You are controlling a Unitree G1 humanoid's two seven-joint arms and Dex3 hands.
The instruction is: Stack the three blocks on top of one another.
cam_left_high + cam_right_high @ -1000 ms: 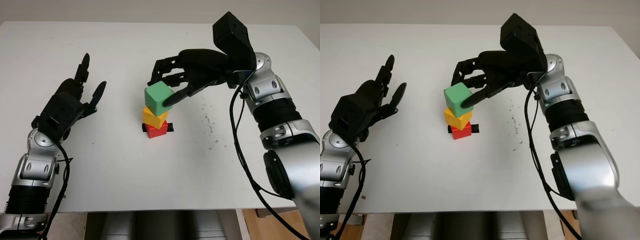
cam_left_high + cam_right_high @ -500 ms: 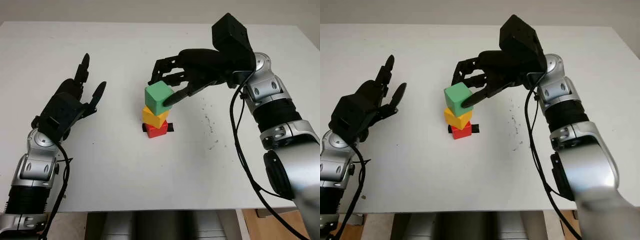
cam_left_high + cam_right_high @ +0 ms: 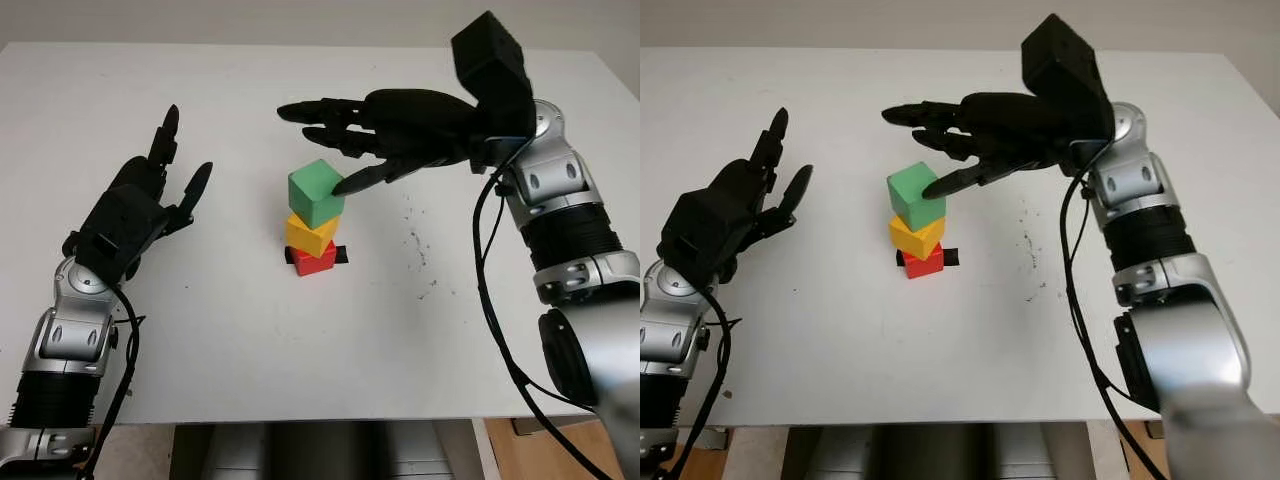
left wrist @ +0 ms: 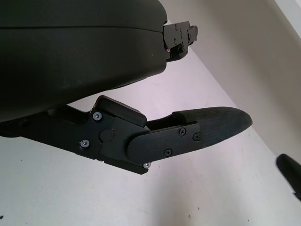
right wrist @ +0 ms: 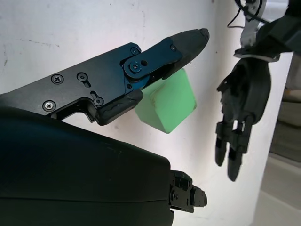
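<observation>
Stack complete, green block [image 3: 317, 193] atop yellow block [image 3: 311, 236] and red block [image 3: 314, 260]; right hand [image 3: 345, 135] spread empty above, left hand [image 3: 150, 195] open far left; next, retreat without nudging.

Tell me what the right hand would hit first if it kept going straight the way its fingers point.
Probably nothing close: the right hand, open above the green block, points toward the left hand, across bare table. Depth is unclear; the thumb is nearly touching the block.
</observation>
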